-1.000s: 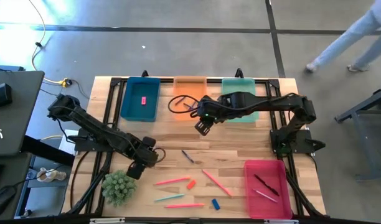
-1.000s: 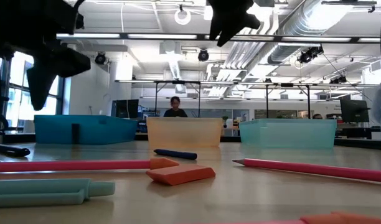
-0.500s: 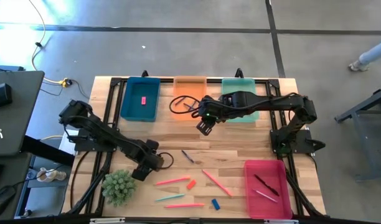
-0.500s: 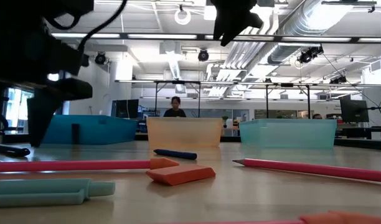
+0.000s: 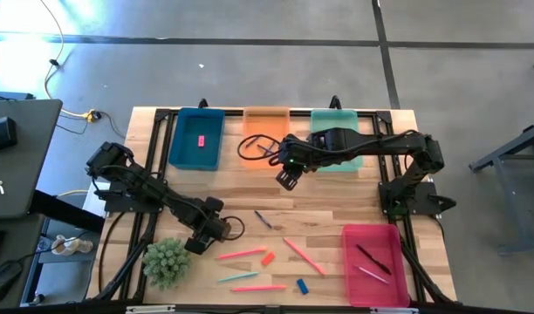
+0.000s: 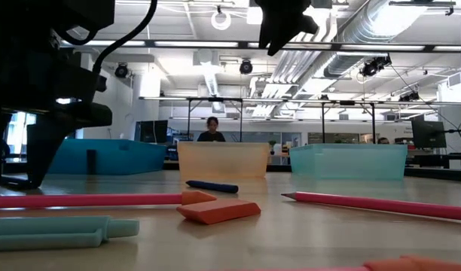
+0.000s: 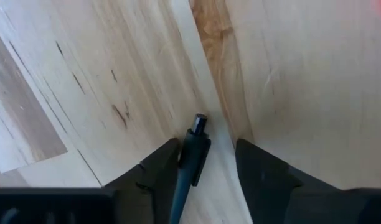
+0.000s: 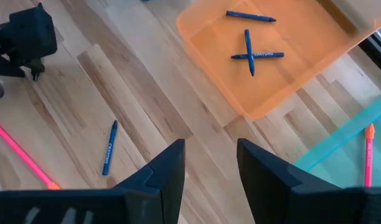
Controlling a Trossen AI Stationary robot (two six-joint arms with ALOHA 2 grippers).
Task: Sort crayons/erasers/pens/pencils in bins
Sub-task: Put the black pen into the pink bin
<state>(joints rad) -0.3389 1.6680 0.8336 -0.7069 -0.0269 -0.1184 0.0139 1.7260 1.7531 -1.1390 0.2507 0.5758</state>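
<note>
Left gripper (image 7: 206, 165) low on the wooden table (image 5: 337, 196), fingers partly open astride a dark pen (image 7: 192, 155), not yet clamped, right gripper (image 8: 209, 165) empty, fingers parted, raised near orange bin (image 5: 266, 131), crayons (image 8: 251, 43) inside.

Left pincer (image 5: 197, 243) low — beside green plant (image 5: 166, 262).

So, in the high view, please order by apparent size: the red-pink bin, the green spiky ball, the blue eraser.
1. red-pink bin, clearly the largest.
2. green spiky ball.
3. blue eraser, by far the smallest.
The overhead camera sees all three at similar distance, so the order is safe.
</note>
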